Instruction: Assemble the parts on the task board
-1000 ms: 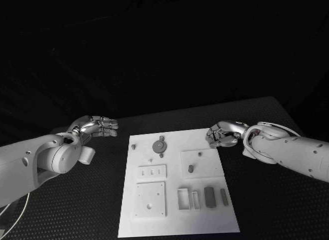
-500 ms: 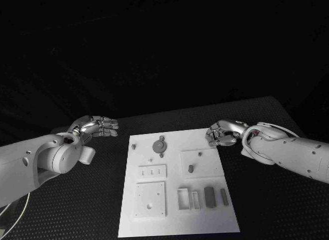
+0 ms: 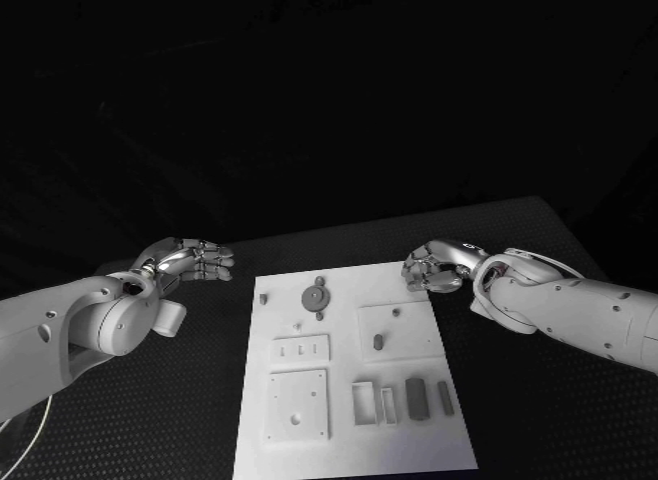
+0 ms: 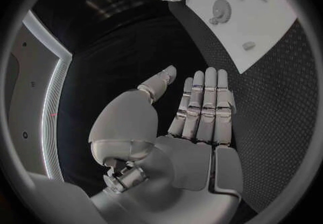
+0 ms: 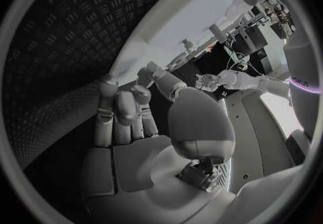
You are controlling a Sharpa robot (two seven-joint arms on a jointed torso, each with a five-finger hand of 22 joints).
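Between the two hands lies the task board (image 3: 351,370), flat on the black surface (image 3: 156,420), and neither hand touches it. Nearest the robot on the board are a square plate with holes (image 3: 298,404), an open slotted frame (image 3: 367,401) and two dark bars (image 3: 417,397) lying beside it; these parts look loose and not yet fitted, though that is a judgement from the head view. Farther out sit a smaller plate with slots (image 3: 300,349) and another raised block (image 3: 387,327), then a round gear-like piece (image 3: 316,297) close to the far edge. Assembly seems hardly begun, with most pieces left to place.

Off the board's left side, the left hand (image 3: 189,259) hovers above the surface with fingers straight and together, thumb apart, holding nothing. At the board's far right corner, the right hand (image 3: 433,268) has its fingers curled inward; whether they pinch a small part I cannot tell.

Bare surface runs along both long sides of the board, giving each hand room to come in sideways. Beyond the right hand, the surface's far edge is close.
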